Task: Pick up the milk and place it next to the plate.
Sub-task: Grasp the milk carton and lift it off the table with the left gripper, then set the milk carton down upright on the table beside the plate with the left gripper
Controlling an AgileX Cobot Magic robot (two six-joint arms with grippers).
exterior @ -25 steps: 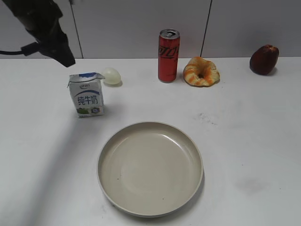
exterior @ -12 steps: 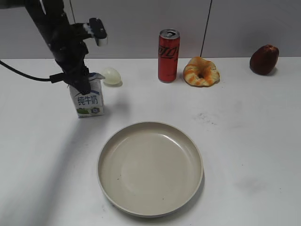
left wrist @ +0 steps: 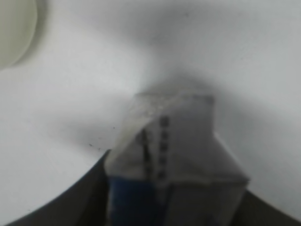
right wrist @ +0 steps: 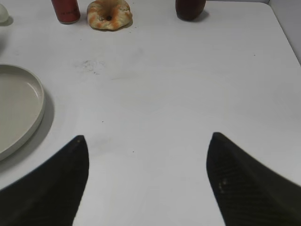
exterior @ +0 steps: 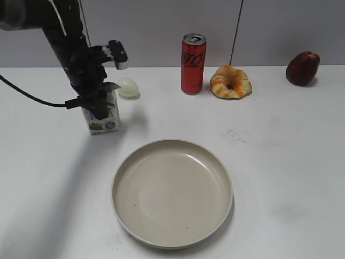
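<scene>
The small white boxy milk carton (exterior: 102, 114) with blue characters and a green band at its base stands upright on the white table (exterior: 280, 162), up and to the left of the large round beige-grey plate (exterior: 172, 192) and clear of its rim. The left gripper (exterior: 97, 105) is at the carton from above, its black body covering the carton's upper part in the exterior view. In the left wrist view the folded carton top (left wrist: 174, 155) fills the lower centre, flanked by dark finger edges; the picture is blurred, so whether the jaws are pressing the carton walls cannot be determined.

The carton's long axis is vertical and lies in line with the gripper's approach from above. The left arm is the nearer one by a wide margin. The right gripper (right wrist: 148, 181) hangs with its fingers spread apart over bare table to the right of the plate, holding nothing.

Judgement: the step in hand is the grasp. The carton must afterwards travel down and to the right towards the plate rim.
</scene>
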